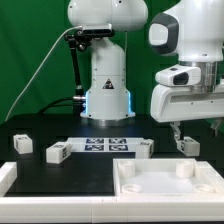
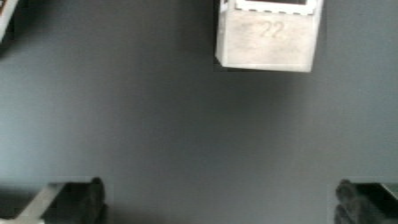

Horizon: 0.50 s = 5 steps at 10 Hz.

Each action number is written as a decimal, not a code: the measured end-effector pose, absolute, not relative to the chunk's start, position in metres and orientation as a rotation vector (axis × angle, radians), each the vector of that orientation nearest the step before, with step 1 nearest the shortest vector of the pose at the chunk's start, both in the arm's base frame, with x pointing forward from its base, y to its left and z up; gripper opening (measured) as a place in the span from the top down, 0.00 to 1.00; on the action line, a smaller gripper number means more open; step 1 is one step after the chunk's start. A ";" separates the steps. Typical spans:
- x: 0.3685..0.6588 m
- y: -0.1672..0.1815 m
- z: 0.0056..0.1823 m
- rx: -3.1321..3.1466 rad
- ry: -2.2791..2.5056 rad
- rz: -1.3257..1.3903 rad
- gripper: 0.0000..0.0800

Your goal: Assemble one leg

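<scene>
White leg (image 2: 269, 38) shows in wrist view; tabletop (image 1: 155, 182) only in exterior.

Matt white plastic leg (image 2: 269, 40), matt black table (image 2: 187, 130)

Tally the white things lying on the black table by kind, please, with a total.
Loose legs: 4
Large tabletop with round sockets: 1
Flat marker board: 1
Cut-off white piece at the exterior view's left edge, kind unclear: 1
Total: 7
</scene>
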State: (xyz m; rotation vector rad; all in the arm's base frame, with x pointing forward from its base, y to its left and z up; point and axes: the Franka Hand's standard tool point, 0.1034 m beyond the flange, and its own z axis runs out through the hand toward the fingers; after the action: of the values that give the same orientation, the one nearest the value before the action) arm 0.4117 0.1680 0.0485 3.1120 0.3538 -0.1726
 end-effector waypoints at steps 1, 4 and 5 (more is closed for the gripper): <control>0.412 0.169 0.049 3.092 0.332 -0.277 0.19; 0.407 0.169 0.045 2.980 0.293 -0.686 0.19; 0.409 0.170 0.041 2.957 0.289 -0.754 0.19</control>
State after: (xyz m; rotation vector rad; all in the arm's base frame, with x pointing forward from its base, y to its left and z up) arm 0.4085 0.1697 0.0413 2.9572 0.2885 -0.7537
